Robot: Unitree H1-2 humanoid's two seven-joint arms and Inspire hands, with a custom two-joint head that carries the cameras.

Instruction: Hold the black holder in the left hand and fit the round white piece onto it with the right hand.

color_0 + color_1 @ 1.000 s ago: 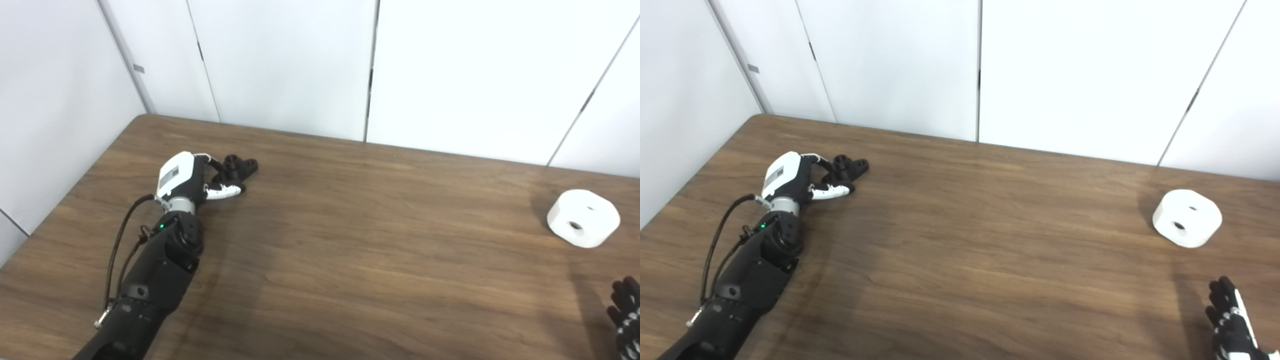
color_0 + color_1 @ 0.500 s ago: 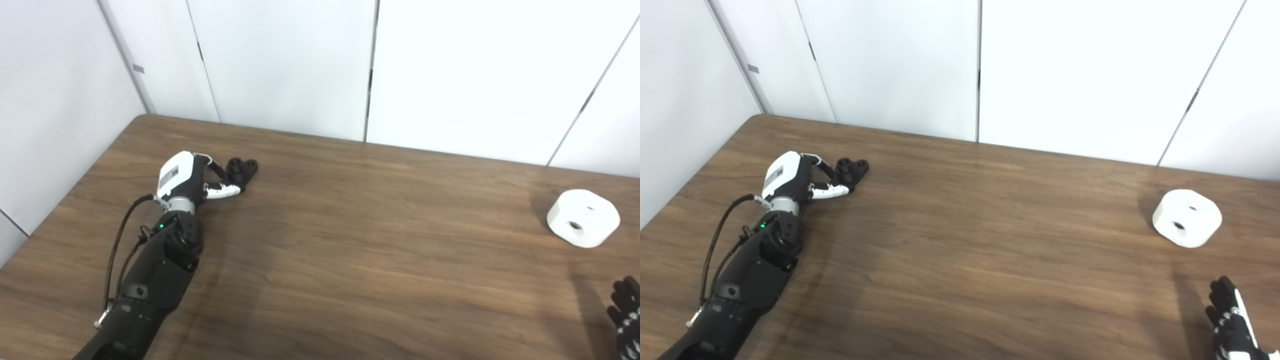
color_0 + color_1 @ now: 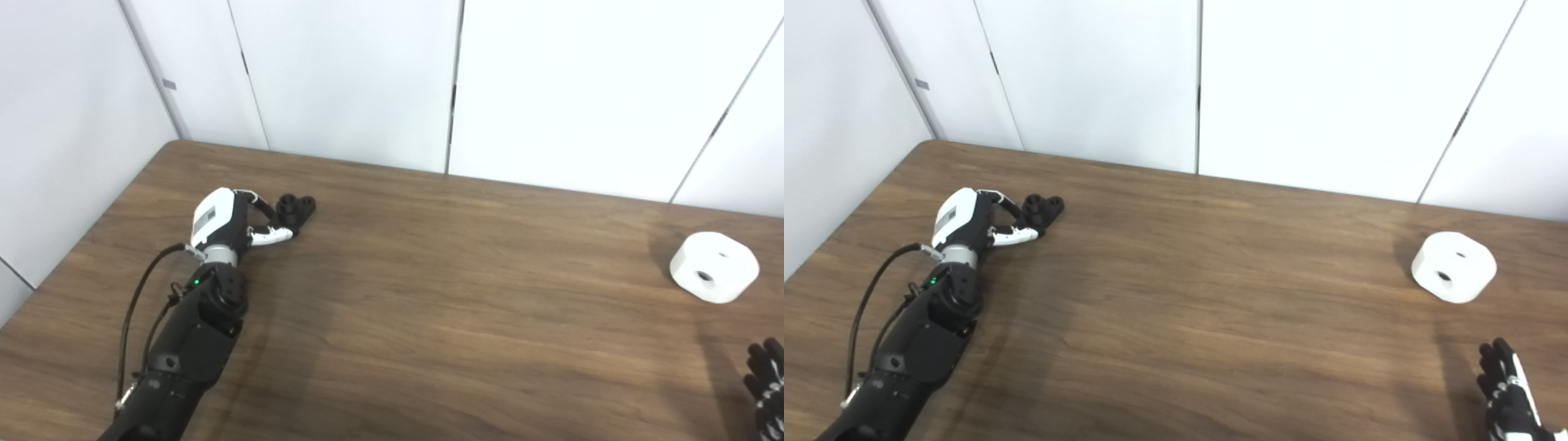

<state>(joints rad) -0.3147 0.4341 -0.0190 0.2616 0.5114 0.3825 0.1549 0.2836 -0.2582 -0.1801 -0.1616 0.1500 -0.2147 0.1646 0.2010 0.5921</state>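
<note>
The black holder (image 3: 296, 207) lies on the brown table (image 3: 459, 306) at the far left; two round posts show at its end. My left hand (image 3: 229, 220) is closed around its near end, fingers curled over it and thumb under it, with the holder still low at the table top. The round white piece (image 3: 714, 267), with two holes, lies at the far right of the table. My right hand (image 3: 1507, 392) is at the bottom right corner, near side of the white piece and apart from it, fingers spread and empty, partly cut off by the picture's edge.
White wall panels (image 3: 551, 92) stand right behind the table's far edge. The table's left edge runs close past my left arm (image 3: 184, 343). Bare wood lies between the two hands.
The left hand's fingers have closed in on the holder and turned it slightly. The left forearm shifted a little. The right hand and the white piece have not moved.
</note>
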